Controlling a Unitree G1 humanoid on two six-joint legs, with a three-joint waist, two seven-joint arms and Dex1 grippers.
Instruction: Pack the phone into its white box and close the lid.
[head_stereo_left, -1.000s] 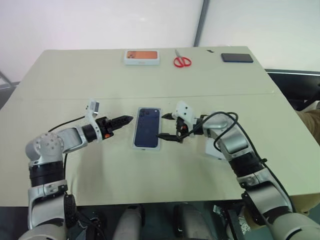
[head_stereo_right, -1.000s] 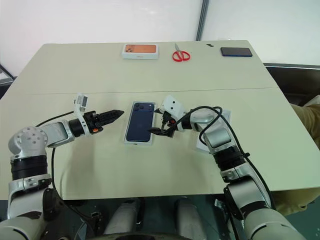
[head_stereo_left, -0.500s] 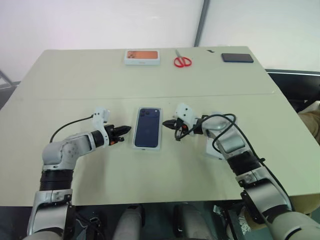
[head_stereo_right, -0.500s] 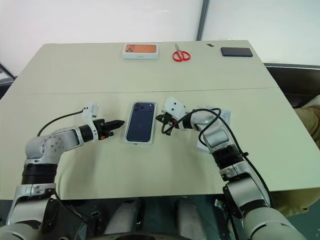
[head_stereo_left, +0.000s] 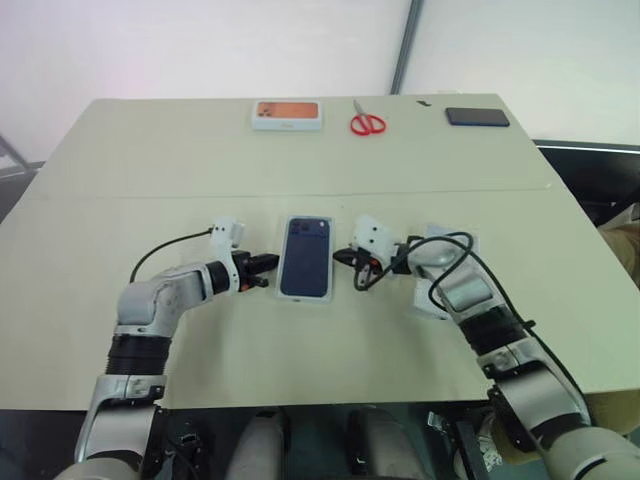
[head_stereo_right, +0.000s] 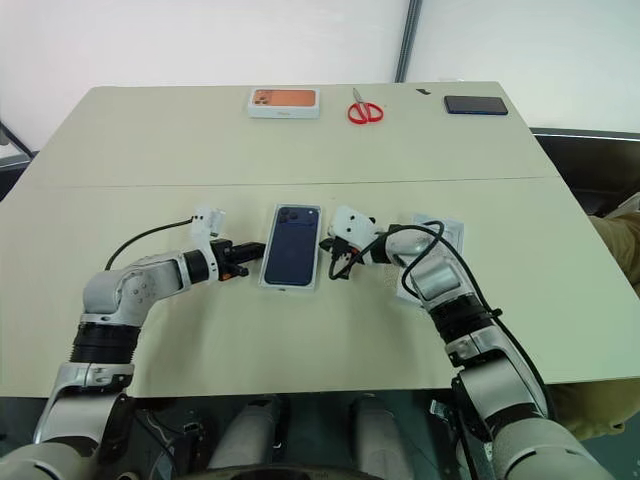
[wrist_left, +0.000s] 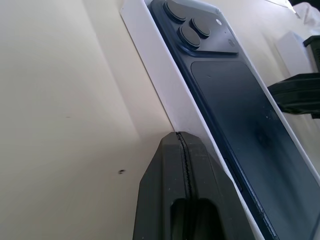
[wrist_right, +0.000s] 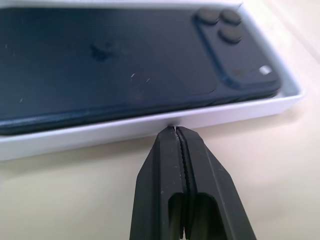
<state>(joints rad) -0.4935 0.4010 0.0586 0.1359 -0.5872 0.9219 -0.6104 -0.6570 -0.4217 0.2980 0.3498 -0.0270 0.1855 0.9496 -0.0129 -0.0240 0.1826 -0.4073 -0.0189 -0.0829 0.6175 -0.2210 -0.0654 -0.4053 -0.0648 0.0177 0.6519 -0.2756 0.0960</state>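
Note:
The dark navy phone (head_stereo_left: 307, 257) lies camera side up inside the shallow white box (wrist_left: 165, 90) in the middle of the table. My left gripper (head_stereo_left: 272, 262) is shut, and its tip (wrist_left: 181, 134) rests against the box's left long wall. The right gripper (head_stereo_left: 340, 256) is shut too, with its tip (wrist_right: 175, 129) against the right long wall (wrist_right: 100, 132). Neither holds anything. The lid (head_stereo_right: 440, 232), a flat white rectangle, lies to the right of the box, partly hidden under my right forearm.
Along the far edge of the table lie a white box with an orange top (head_stereo_left: 287, 114), red scissors (head_stereo_left: 366, 122) and a black slab (head_stereo_left: 477, 117). A cable loops over my right forearm (head_stereo_left: 450, 250).
Both grippers have shut. The left hand has moved right and down to the box's left wall. The right gripper has dropped to the right wall.

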